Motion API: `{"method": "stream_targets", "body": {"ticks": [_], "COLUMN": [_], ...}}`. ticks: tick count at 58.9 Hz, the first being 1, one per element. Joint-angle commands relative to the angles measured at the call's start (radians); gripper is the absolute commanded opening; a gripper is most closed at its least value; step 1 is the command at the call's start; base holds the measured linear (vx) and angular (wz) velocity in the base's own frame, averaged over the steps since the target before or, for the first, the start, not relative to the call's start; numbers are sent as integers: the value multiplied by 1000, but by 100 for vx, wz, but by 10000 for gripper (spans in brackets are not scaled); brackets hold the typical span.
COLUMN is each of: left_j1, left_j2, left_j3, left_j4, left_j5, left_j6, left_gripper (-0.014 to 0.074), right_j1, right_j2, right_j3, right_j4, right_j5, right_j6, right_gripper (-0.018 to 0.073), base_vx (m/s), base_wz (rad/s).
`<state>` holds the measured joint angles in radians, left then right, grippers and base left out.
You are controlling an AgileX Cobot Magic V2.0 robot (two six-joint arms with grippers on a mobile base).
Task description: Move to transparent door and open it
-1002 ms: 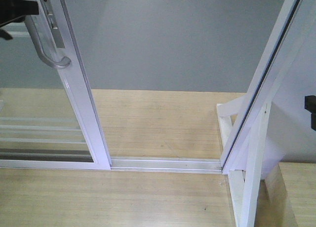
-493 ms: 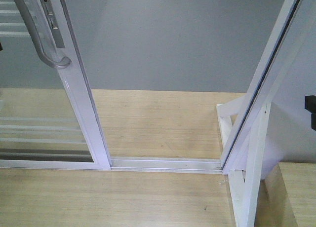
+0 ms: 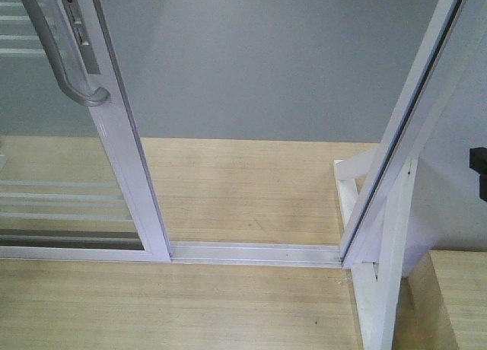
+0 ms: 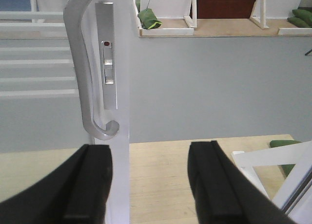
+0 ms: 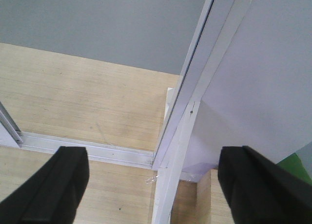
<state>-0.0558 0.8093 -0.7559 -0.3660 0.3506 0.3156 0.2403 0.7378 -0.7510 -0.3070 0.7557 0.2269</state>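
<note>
Door position: the transparent door stands at the left of the front view, its leading stile well apart from the white jamb post at the right; a wide gap of wooden floor shows between them, so the door reads as already slid open.
Door axis: long axis vertical; the stile appears tilted only through camera perspective. Travel runs left-right along the floor track.
Handle: the curved grey handle runs parallel to the stile, hooked end at the bottom, beside the lock plate. This orientation offers a sideways pull surface for sliding.
Left gripper: fingers spread wide, holding nothing; one finger shows below the handle's hook, well clear of it. Judgement: placed for release or re-grip of the handle.
Right gripper: fingers wide apart, holding nothing, aimed at the jamp post base and track; judged idle, kept out of the door's travel.
Task status: judged essentially complete.
Risk: a finger catching the handle hook only if the left arm moves back to the handle.
</note>
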Motion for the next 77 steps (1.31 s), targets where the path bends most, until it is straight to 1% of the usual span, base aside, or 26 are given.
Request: {"method": "stream_targets", "body": {"ticks": [1,4,7,12,15,19,21,28,35,47,54,61,62,65,77], "left_j1": [-2,-2,-2,-1,-1,-1,-1,13,47,49,49,48,48,45,45], "left_j2": [-15,-45,-83,-165,-210,-265,-295,-406,-524,-710,-766,-814,-821,-838,-835], "left_j3": [-17,6,38,117,167,223,249,340,430,605,704,802,808,803,803], "left_j4": [-1,5,35,153,235,317,339,341,330,330,331,331,331,331,334], "left_j5": [-112,-130,-151,-223,-265,-301,-308,-310,-314,-326,-380,-477,-486,-450,-460], "left_j6": [-12,-23,-67,-167,-233,-295,-316,-322,-321,-321,-322,-324,-325,-325,-325], "left_gripper": [452,435,404,330,271,187,143,-5,-7,-6,-6,-6,-6,-6,-6], "right_j1": [-3,-3,-3,-3,-3,-3,-3,-3,-3,-3,-3,-3,-3,-3,-3], "right_j2": [-4,-4,-4,-4,-4,-4,-4,-4,-4,-4,-4,-4,-4,-4,-4], "right_j3": [-29,-29,-29,-29,-29,-29,-29,-29,-29,-29,-29,-29,-29,-29,-29], "right_j4": [-26,-26,-26,-26,-26,-27,-27,-27,-27,-27,-27,-27,-27,-27,-27], "right_j5": [-64,-62,-62,-62,-62,-62,-62,-62,-62,-62,-62,-62,-62,-62,-62], "right_j6": [2,2,2,2,2,2,2,2,2,2,2,2,2,2,2], "right_gripper": [594,594,594,594,594,594,594,594,594,594,594,594,594,594,594], "base_vx": [0,0,0,0,0,0,0,0,0,0,0,0,0,0,0], "base_wz": [0,0,0,0,0,0,0,0,0,0,0,0,0,0,0]}}
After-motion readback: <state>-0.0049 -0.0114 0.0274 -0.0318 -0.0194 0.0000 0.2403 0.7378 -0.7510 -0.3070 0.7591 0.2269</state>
